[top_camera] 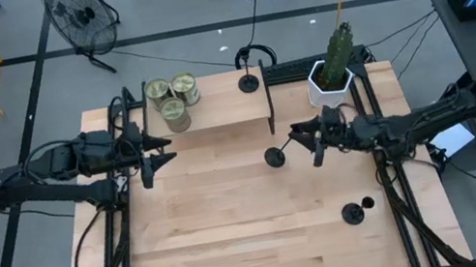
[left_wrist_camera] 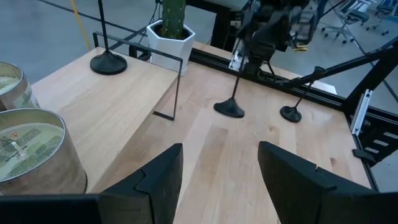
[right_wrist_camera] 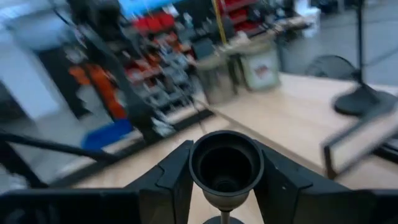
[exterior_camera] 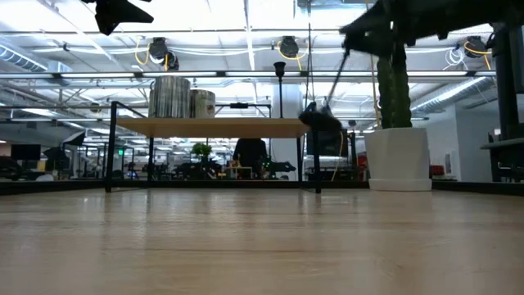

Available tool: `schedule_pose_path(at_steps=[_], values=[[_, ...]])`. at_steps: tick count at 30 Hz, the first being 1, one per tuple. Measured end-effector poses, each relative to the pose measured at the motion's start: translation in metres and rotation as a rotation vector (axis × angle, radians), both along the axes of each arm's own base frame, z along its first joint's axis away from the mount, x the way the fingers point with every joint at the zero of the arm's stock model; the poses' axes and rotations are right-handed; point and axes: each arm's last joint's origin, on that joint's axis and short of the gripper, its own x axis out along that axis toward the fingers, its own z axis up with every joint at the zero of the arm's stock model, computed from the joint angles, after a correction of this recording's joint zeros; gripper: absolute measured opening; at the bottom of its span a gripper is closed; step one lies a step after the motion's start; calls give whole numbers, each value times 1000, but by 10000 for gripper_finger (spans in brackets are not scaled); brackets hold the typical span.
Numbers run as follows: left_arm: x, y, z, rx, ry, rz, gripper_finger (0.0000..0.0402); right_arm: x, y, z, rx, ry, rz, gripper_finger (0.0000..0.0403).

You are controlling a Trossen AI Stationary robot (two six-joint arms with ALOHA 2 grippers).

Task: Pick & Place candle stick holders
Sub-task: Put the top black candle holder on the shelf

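One black candle stick holder (top_camera: 275, 156) is in my right gripper (top_camera: 302, 135), which is shut on it over the table's middle, in front of the shelf. A second holder (top_camera: 249, 82) stands by its round base on the low wooden shelf (top_camera: 215, 113); it also shows in the left wrist view (left_wrist_camera: 107, 62). A third holder (top_camera: 358, 211) rests by its base on the table near the right front. My left gripper (top_camera: 158, 152) is open and empty, level, just left of the shelf's near edge. My right gripper pinches the holder's cup top (right_wrist_camera: 227, 163) between its two fingers (right_wrist_camera: 174, 180), which stand on either side of the cup. The fingers come about level from the table's right. The holder hangs tilted, its stem slanting down to the base (exterior_camera: 323, 124), which is lifted clear of the table.
Three greenish-gold tins (top_camera: 173, 101) stand on the shelf's left end. A cactus in a white pot (top_camera: 331, 73) stands at the far right, next to the shelf. The shelf's black frame legs (left_wrist_camera: 179, 87) stand between the two grippers. Bare wood lies toward the near edge.
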Motion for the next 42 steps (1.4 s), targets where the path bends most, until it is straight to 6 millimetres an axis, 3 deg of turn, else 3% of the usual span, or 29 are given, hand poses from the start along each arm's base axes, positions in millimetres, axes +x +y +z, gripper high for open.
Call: schedule_pose_path(at_steps=[8,13,19,26,34,42], values=[[0,0,0,7,1,-2,216,-5,1,23,15,-192,44,127],[0,0,0,8,1,-3,216,-1,1,51,-48,-224,45,127],[0,0,0,7,1,-3,216,6,0,97,-159,-174,15,127],[0,0,0,7,1,-2,216,28,-10,135,-247,-35,-58,126],[0,0,0,6,1,-2,216,61,-31,152,-332,33,-141,126],[0,0,0,6,1,-2,216,94,-58,152,-329,83,-215,126]])
